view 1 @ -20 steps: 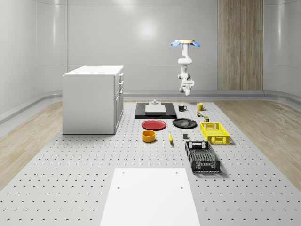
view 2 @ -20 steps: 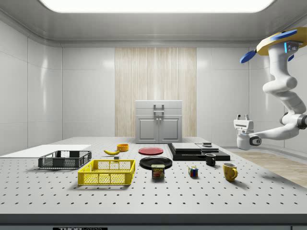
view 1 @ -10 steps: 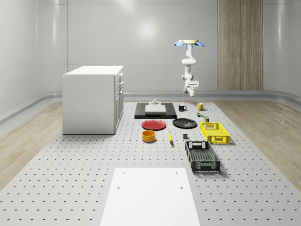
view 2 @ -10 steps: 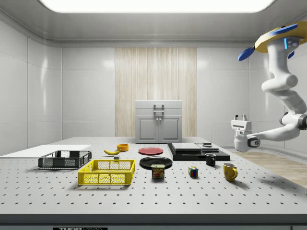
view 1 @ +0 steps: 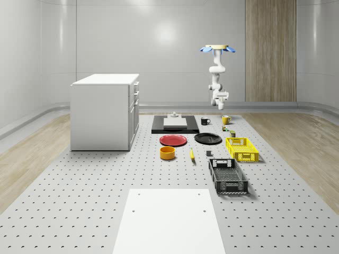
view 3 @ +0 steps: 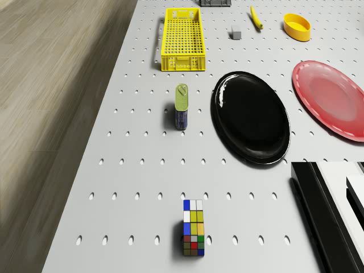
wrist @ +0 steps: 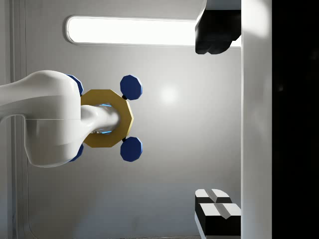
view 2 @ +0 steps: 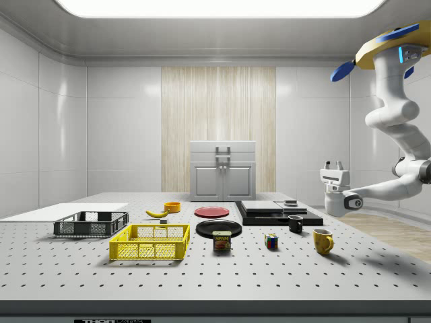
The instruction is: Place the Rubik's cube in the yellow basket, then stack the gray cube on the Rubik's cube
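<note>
With fingers spread, the gripper pointed upward at the side view's right as the drone hovered high, needing to turn down squarely over the Rubik's cube, low and right of centre.

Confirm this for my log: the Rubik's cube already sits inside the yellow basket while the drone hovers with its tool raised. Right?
Not quite. The Rubik's cube sits on the table, apart from the yellow basket, as the drone view shows. The drone does hover with its tool raised.

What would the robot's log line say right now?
drone: hovering at table's edge | jaws: open, pointing up, empty | Rubik's cube: on table | yellow basket: empty
</note>
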### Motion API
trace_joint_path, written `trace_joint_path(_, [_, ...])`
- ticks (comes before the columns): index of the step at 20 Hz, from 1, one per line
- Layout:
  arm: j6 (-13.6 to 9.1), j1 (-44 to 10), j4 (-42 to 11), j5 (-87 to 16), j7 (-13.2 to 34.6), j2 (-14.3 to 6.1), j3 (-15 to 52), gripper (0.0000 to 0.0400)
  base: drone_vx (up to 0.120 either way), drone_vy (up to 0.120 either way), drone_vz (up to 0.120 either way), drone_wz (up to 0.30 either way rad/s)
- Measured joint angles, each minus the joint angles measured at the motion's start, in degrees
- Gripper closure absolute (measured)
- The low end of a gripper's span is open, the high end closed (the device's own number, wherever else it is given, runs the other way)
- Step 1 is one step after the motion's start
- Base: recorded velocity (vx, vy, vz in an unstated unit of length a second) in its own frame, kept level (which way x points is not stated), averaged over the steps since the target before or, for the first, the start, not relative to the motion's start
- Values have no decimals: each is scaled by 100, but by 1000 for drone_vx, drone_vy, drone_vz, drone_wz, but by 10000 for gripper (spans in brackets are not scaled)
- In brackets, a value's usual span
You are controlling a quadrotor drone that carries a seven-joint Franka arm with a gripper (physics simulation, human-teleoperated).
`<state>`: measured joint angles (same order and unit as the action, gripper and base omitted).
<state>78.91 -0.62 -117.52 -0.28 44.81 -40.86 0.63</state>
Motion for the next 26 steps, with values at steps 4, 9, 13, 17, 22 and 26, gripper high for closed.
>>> trace_joint_path(4, [17,-11,-12,-47,6,-12,34,0,120,120,0,0])
trace_joint_path(9, [40,-39,-30,-173,22,-28,125,0,120,120,0,0])
trace_joint_path(13, [59,-86,-51,-388,50,-43,278,0,120,60,0,0])
trace_joint_path(17, [83,-178,-100,-808,106,-64,576,0,120,-70,0,0])
trace_joint_path(22, [135,-424,-318,-1909,263,-126,1349,0,120,-88,0,0])
trace_joint_path(26, [220,-814,-912,-3577,551,-265,2470,0,120,0,0,0])
